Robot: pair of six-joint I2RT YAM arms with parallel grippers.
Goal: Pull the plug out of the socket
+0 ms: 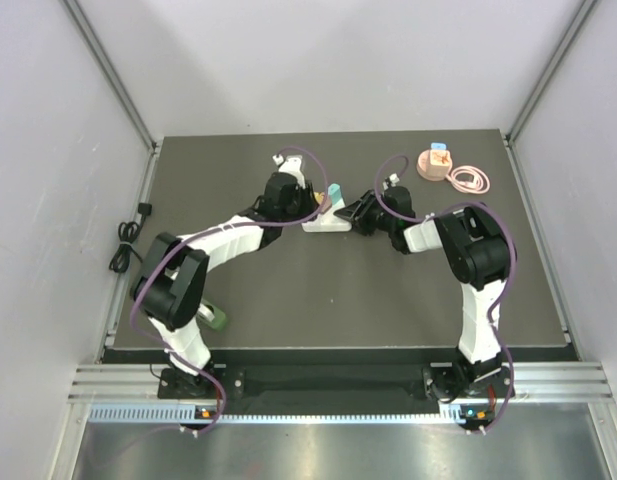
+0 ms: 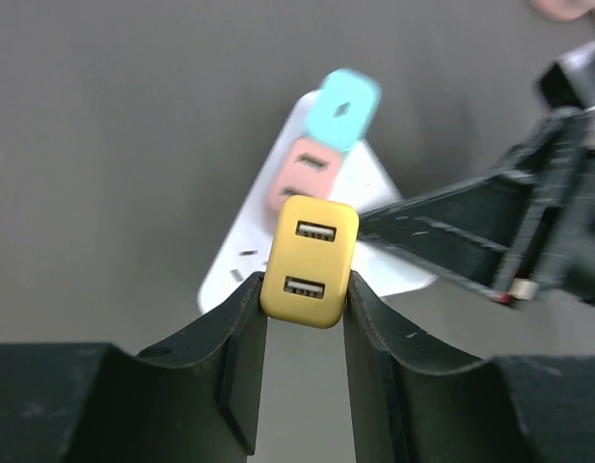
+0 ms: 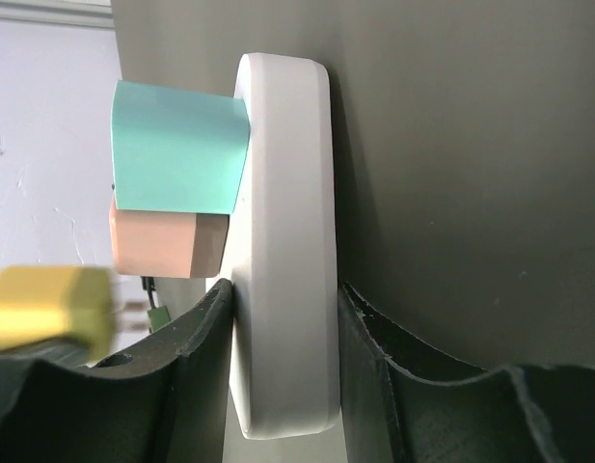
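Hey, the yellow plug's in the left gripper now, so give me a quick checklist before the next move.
1. Grip: left gripper shut on yellow plug: ok.
2. Release: prongs clear of the power strip: ok.
3. Hold-down: right gripper clamps power strip: ok.
4. Neighbours: teal plug and pink plug seated in it: ok.
5. Free set-down spot for the plug: ok.

No words, numbers or signs can be read on anything here. The yellow plug (image 2: 309, 260) shows two small slots and no writing. The white socket (image 3: 283, 241) looks plain.
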